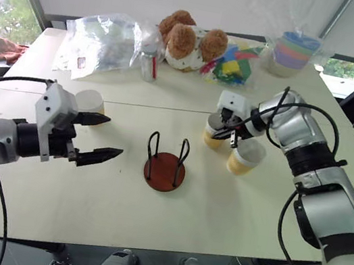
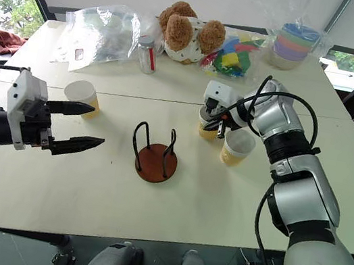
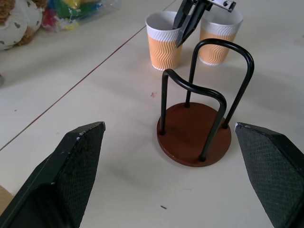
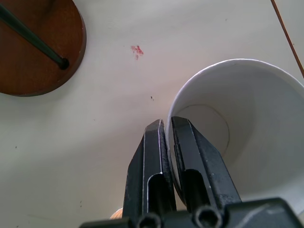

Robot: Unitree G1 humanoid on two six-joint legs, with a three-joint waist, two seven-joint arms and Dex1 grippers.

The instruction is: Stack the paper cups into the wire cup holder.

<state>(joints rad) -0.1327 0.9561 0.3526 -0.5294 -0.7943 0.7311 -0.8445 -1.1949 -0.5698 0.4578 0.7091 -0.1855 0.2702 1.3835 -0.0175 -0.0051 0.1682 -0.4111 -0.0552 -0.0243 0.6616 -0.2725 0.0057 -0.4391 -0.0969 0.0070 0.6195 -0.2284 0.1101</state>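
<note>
Right gripper [image 4: 166, 130] pinches the rim of the paper cup [image 2: 209, 126] right of the wire cup holder [image 2: 156, 155]; lift straight, then lower between the loops. Left gripper [image 2: 89, 125] waits wide.

A pale table [image 1: 115, 211], crossed by a thin seam, is set with a wire cup holder [image 1: 165, 165] near its middle, with two paper cups [image 1: 246, 157] stood upright just beside each other to the holder's right and a third paper cup [image 1: 90, 104] placed well apart to its left. Along the far edge are laid a crumpled clear plastic bag [image 1: 103, 43], a small clear bottle [image 1: 149, 63], a brown plush toy [image 1: 188, 40], a bag of coloured blocks [image 1: 233, 65] and a plastic-wrapped stack of pastel cups [image 1: 294, 53]. A small red mark [image 4: 137, 50] is seen on the surface near the holder's base.
</note>
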